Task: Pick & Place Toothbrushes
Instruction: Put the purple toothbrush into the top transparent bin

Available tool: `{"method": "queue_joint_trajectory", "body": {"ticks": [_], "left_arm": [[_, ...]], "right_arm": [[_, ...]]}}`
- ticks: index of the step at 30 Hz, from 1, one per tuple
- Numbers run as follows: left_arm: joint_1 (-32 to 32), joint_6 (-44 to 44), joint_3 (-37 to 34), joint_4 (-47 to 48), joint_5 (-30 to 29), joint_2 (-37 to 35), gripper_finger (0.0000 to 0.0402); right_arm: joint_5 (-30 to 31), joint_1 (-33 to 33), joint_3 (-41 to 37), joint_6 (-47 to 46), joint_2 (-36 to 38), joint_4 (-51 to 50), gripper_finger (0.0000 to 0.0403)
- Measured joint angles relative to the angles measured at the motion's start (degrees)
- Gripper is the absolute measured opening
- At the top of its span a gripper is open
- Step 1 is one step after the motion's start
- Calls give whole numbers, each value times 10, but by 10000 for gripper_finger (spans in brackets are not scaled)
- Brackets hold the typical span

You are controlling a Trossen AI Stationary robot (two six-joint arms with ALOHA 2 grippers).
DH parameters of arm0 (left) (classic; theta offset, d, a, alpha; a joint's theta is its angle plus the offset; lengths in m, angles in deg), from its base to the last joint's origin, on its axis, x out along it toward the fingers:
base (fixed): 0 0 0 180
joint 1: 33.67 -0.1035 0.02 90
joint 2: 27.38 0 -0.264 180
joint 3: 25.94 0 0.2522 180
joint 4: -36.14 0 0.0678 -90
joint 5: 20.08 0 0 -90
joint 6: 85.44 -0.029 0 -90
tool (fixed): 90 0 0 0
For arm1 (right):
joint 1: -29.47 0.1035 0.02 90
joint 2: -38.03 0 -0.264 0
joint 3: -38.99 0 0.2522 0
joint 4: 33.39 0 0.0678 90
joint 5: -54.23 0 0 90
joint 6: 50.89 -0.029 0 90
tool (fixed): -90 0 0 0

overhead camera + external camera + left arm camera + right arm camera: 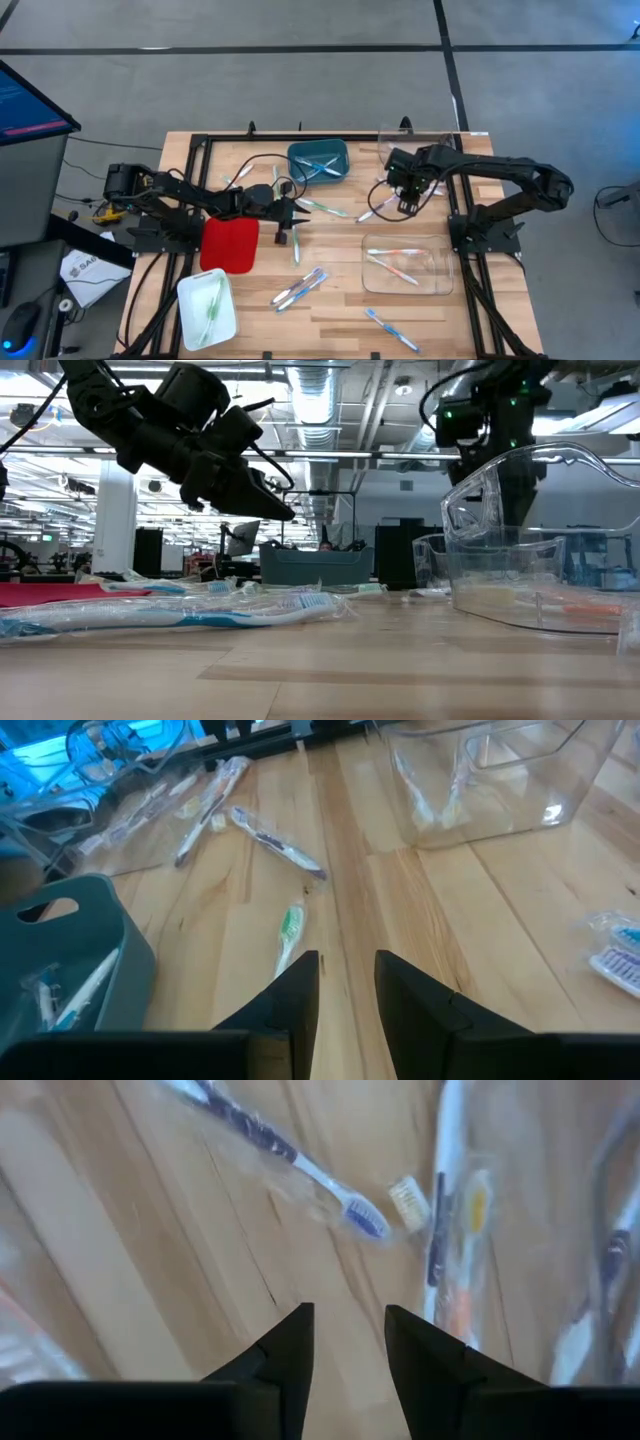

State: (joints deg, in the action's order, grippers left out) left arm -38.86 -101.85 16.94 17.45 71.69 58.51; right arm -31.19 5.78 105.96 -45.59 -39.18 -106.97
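Note:
Wrapped toothbrushes lie flat on the wooden table (340, 300). My left gripper (298, 212) hovers open and tilted down, just short of a green toothbrush (289, 936), with a purple one (279, 844) farther on. My right gripper (407, 203) points down, open, above a purple-blue toothbrush (288, 1158) and an orange one (455, 1250). More toothbrushes, blue and purple (300, 288) and blue (392, 329), lie near the front edge. In the low view my left gripper (272, 503) hangs clear of the table.
A teal bin (318, 161) holds blue toothbrushes, a white tray (207, 306) green ones, and a clear box (405, 266) orange ones. A red tray (229, 245) lies beside my left arm. Another clear container (410, 140) stands at the far right. Black cables (255, 165) cross the far left.

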Motion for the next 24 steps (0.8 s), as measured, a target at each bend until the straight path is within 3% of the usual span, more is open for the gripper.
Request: {"method": "queue_joint_trajectory", "body": {"ticks": [6,14,24], "left_arm": [[0,0,0,6,0,0,94],[0,0,-3,6,0,0,94],[-4,0,-8,6,0,0,94]], "right_arm": [[2,-33,-43,4,0,26,127],[7,-59,-102,53,0,82,173],[88,-65,-112,63,0,95,187]]}}
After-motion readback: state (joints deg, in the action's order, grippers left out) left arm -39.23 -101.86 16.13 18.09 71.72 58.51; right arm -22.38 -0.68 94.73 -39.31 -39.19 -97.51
